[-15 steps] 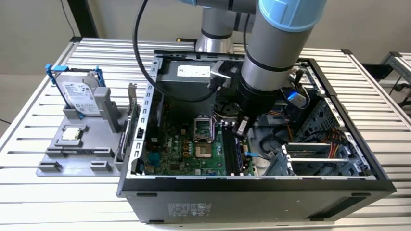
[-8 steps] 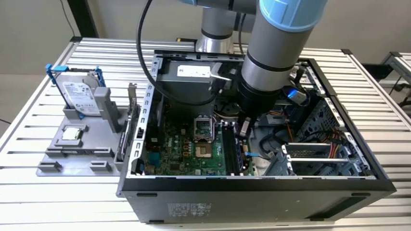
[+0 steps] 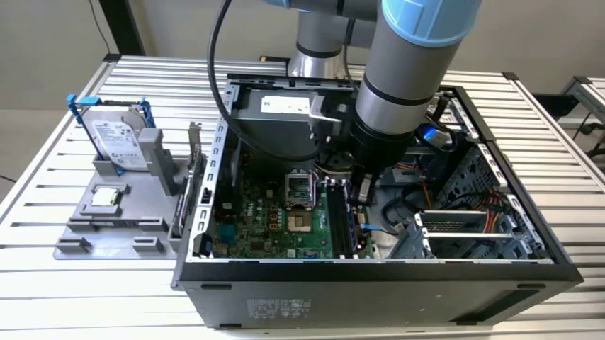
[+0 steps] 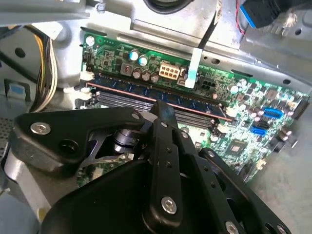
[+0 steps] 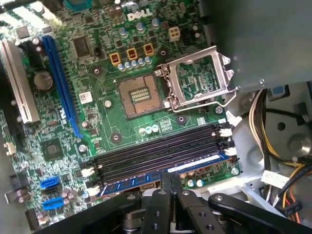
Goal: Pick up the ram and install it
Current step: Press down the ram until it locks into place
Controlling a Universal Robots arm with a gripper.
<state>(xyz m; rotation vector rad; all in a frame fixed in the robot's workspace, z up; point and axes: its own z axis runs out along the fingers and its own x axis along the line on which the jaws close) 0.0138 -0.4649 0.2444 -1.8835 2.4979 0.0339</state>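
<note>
While the gripper [image 4: 163,109] sits low inside the computer case [image 3: 378,273], the ram [image 4: 161,93] stands on edge in the outermost slot of the black memory slots [image 5: 161,153] on the motherboard [image 5: 102,122], on the side away from the CPU socket [image 5: 139,95]. Fingers look pressed together on its top edge near mid-length, so it reads as grasped. Judged light, thin, stiff, fragile: best held by the bare top edge at the middle, clear of the chips, and kept upright.

pincer [image 4: 163,109] closed on ram [image 4: 161,95] | ram upright in mobo [image 4: 243,126] slot
</note>
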